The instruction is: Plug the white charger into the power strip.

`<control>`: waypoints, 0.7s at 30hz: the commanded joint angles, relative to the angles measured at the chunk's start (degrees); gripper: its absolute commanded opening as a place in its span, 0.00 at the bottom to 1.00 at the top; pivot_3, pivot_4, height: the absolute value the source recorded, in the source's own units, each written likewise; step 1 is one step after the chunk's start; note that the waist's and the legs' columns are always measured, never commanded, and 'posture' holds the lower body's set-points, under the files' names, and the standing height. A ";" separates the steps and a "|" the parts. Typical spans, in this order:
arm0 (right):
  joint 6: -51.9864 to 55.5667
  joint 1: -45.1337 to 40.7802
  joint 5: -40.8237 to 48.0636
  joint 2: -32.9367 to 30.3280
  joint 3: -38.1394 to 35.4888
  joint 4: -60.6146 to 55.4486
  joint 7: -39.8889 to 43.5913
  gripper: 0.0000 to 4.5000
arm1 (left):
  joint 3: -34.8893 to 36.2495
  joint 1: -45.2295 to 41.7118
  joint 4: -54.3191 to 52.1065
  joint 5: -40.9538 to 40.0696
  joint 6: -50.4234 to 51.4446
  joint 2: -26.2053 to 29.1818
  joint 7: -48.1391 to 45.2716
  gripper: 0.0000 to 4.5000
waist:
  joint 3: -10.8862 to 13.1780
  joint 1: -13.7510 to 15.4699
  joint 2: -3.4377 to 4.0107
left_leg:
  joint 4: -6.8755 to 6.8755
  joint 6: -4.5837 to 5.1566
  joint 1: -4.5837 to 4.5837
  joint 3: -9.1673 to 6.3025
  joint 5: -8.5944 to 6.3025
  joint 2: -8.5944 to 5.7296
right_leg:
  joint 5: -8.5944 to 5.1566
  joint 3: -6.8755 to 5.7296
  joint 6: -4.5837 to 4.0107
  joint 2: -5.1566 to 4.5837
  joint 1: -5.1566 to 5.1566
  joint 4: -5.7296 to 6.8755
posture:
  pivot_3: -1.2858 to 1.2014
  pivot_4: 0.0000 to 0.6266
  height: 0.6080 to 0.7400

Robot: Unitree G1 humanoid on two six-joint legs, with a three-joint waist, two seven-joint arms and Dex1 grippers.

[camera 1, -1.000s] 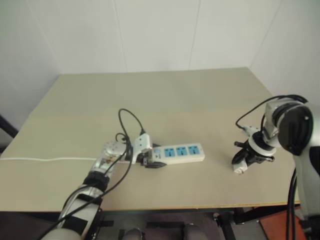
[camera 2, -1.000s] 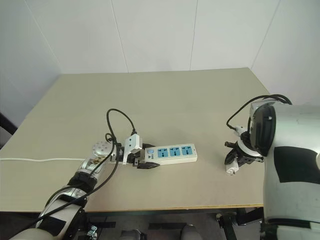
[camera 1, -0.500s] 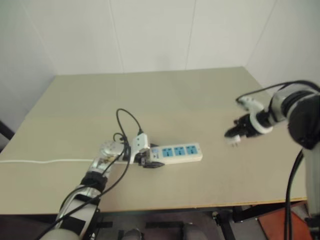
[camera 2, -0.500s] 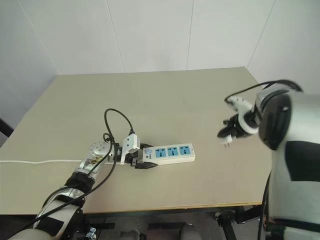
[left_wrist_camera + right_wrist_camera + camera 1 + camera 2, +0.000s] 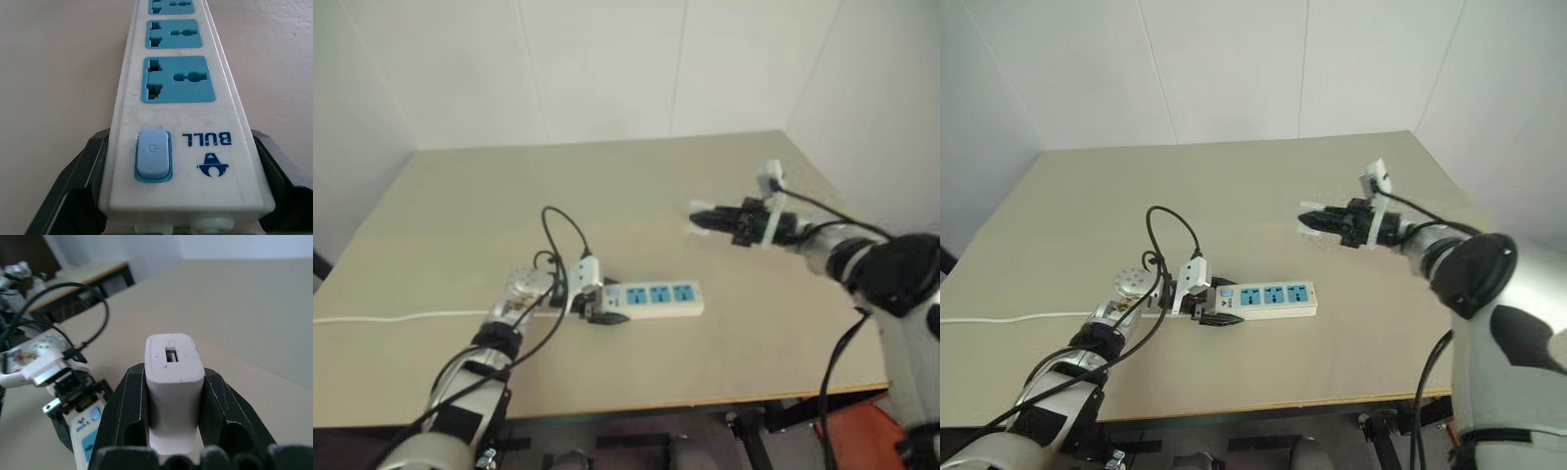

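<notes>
**Charger aloft, prongs not yet over the strip**

The right gripper (image 5: 1317, 221) sits right of centre in the head views, above the table (image 5: 1234, 186), its fingers clamped on the charger (image 5: 173, 377). In the right wrist view the black pads press both flanks of the white block, and the face turned up toward the camera carries a small slot. The prongs cannot be made out, but with the slot on top they should face down.

The left gripper (image 5: 1217, 311) is at lower centre-left, its fingers closed on the switch end of the strip (image 5: 1268, 298). The left wrist view shows the black fingers (image 5: 73, 186) hugging both sides of the white bar beside the blue button. All three blue sockets look empty; the strip lies flat, its cord (image 5: 1009, 317) trailing toward the left edge.

What could go wrong, as I judge it:

- The charger is held upright and well apart from the strip — it must be lined up over a socket before descending, or the prongs will strike the socket face.
- The grip is on smooth sides, so pushing against a tight socket could slide the block up between the pads.
- The strip is pinned at one end only — a press on the far socket may pivot or tip it.
- The looping black cable (image 5: 1175, 230) near the left wrist might snag.
</notes>
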 commanded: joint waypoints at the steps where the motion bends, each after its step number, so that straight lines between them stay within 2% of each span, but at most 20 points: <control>1: -11.99 2.69 1.85 3.50 -4.72 1.90 3.92 0.24 | -0.60 0.42 1.52 2.56 -0.61 1.93 0.36 0.74 | 0.02 -0.27 -0.07 | 0.00 -0.01 0.00 -0.02 0.01 0.00 | 0.00 -0.01 0.00 0.00 0.01 0.01 | 0.52 0.24 1.00; 9: -29.02 7.77 -1.73 11.15 -5.34 1.90 7.17 0.24 | -0.55 2.31 -0.36 2.40 0.06 3.23 0.61 0.74 | 0.02 -0.82 -0.23 | 0.00 -0.04 0.09 -0.04 0.02 0.05 | 0.00 0.00 0.00 0.04 0.04 0.07 | 0.52 0.24 1.00; 21: -33.16 10.67 -6.08 15.17 -3.27 1.90 6.37 0.24 | -0.14 4.34 -3.89 1.92 1.78 3.99 0.32 0.74 | -0.01 -1.95 -0.34 | -0.03 -0.06 0.18 -0.09 0.03 0.08 | 0.00 0.00 -0.01 0.09 0.08 0.10 | 0.52 0.24 1.00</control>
